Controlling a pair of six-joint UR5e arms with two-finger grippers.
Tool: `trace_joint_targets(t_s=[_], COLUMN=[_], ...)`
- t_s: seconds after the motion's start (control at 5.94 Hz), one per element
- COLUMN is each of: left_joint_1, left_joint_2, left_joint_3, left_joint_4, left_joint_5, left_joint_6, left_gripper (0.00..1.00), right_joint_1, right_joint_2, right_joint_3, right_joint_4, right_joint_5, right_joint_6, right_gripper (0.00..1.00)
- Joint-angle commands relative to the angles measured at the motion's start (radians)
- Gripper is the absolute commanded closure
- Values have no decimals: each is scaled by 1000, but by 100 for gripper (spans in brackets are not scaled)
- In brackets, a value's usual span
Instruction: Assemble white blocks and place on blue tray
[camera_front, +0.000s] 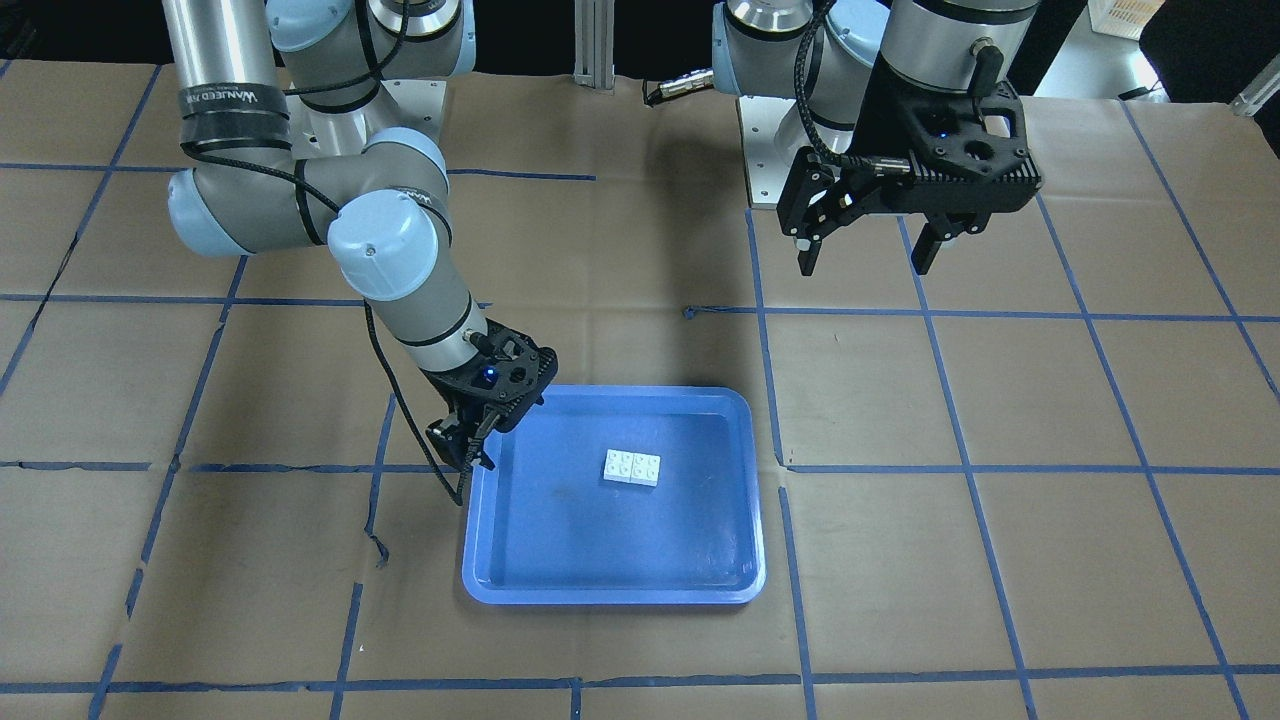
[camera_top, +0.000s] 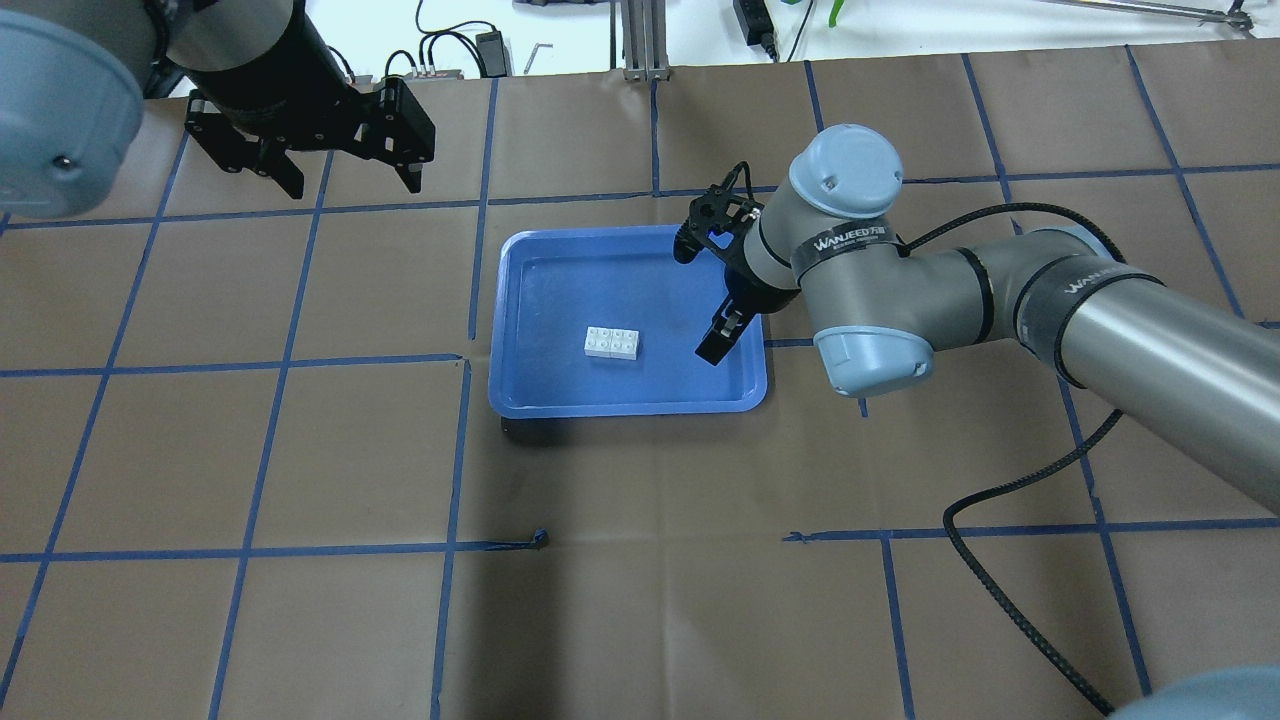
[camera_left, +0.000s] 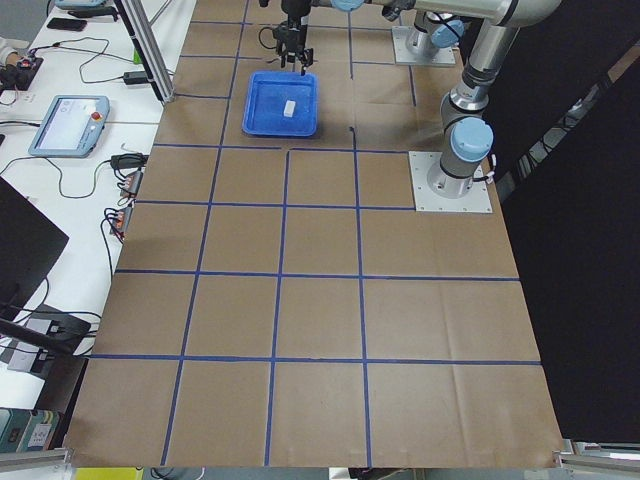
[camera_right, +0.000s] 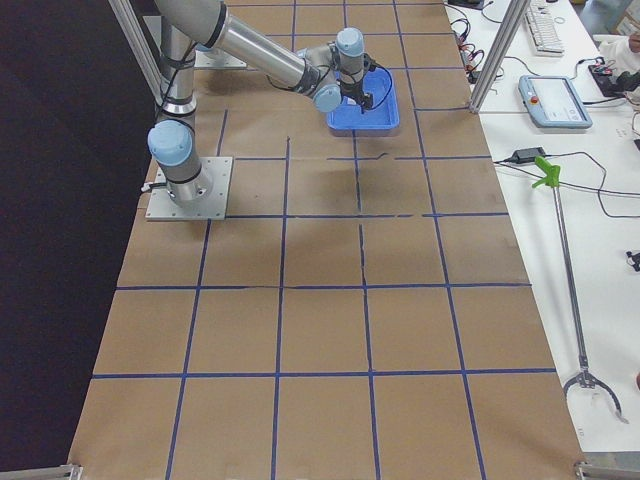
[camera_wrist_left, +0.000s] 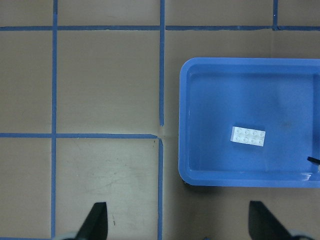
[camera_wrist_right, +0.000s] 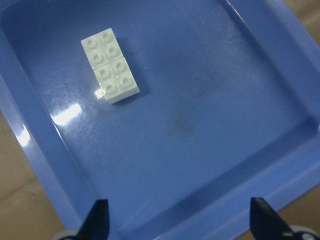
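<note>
The brown desk carries the blue tray near its middle. The right hand hangs over the tray's right side, fingers apart, holding nothing. The left hand hovers above the far left desk, fingers apart, empty. The white blocks lie touching side by side mid-tray.

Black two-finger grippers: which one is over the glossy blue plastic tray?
The right gripper, open above the edge of the blue tray, near the joined white blocks. The left gripper hangs open over brown paper, off the tray.
</note>
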Motion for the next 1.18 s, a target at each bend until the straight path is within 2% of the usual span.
trace_joint_targets(t_s=[0.0, 0.17, 0.34, 0.5, 0.67, 1.01], left_joint_1=[0, 0, 0, 0, 0, 0], left_joint_2=[0, 0, 0, 0, 0, 0], left_joint_3=[0, 0, 0, 0, 0, 0], left_joint_4=[0, 0, 0, 0, 0, 0], left_joint_5=[0, 0, 0, 0, 0, 0], left_joint_6=[0, 0, 0, 0, 0, 0], left_gripper=[1, 1, 1, 1, 1, 1], right_joint_1=[-35, -60, -63, -69, -75, -113], right_joint_2=[-75, -122, -168, -203, -222, -222], right_joint_3=[-11, -17, -17, -37, -101, -250], right_joint_4=[198, 261, 274, 335, 458, 675], right_joint_5=[-84, -118, -128, -205, -218, -218], right_joint_6=[141, 251, 401, 483, 564, 602], right_gripper=[0, 0, 0, 0, 0, 0])
